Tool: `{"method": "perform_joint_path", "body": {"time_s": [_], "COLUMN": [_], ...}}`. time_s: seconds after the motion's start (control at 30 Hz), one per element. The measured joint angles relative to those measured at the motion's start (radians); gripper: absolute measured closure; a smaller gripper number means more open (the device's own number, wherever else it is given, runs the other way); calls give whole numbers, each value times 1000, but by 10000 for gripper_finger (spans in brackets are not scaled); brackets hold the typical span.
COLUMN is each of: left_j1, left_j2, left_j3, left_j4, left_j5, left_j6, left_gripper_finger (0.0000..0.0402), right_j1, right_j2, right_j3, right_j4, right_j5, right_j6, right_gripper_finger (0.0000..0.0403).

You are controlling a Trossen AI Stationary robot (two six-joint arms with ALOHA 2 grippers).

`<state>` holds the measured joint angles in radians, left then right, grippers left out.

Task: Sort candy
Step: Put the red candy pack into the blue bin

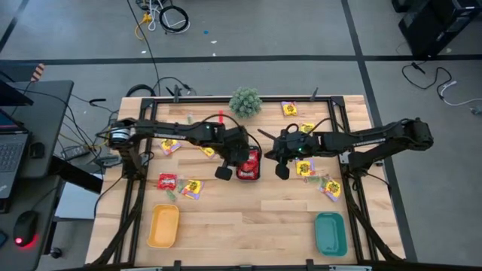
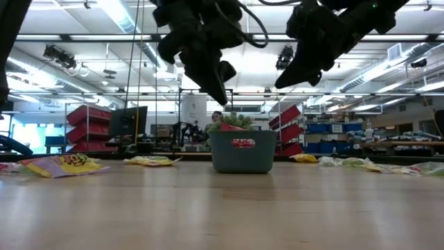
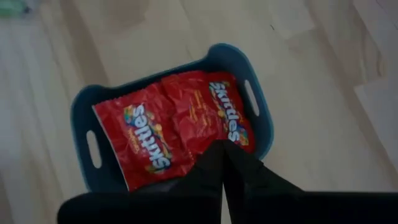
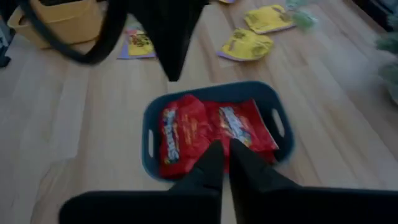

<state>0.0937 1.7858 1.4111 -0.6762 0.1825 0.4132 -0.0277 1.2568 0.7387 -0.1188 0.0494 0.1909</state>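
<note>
just below both hands (image 3: 222, 163) (image 4: 225, 163), pressed together and empty, red candy packets (image 3: 171, 127) fill a blue tray (image 3: 81, 115).

Premises present as a robotics lab or workshop. A light wooden table (image 1: 248, 218) in a black metal frame stands on grey concrete floor with loose cables (image 1: 162, 16), beside a desk carrying a laptop (image 1: 10, 150). Behind it: red storage bins (image 2: 90, 118), blue bins (image 2: 333, 128), ceiling strip lights (image 2: 125, 17).

Teal tray (image 2: 242, 154) centre table, red candy (image 2: 243, 143) inside, yellow packet (image 2: 62, 165) left, both arms above.
</note>
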Motion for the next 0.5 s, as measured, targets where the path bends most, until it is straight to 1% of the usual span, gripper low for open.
{"method": "perform_joint_path", "body": {"time_s": [0.07, 0.27, 0.37, 0.5], "left_j1": [0, 0, -3, -13], "left_j2": [-45, -236, -336, -451], "left_j3": [-62, -289, -388, -488], "left_j4": [60, 227, 267, 247], "left_j5": [0, 2, 2, -11], "left_j6": [-28, -149, -219, -314], "left_gripper_finger": [395, 399, 400, 400], "right_j1": [6, 23, 31, 35], "right_j2": [41, 183, 254, 348], "right_j3": [0, 0, 10, 47], "right_j4": [58, 272, 332, 347], "right_j5": [-25, -118, -146, -150], "right_j6": [-7, 0, 8, 8], "right_gripper_finger": [398, 401, 402, 402]}}
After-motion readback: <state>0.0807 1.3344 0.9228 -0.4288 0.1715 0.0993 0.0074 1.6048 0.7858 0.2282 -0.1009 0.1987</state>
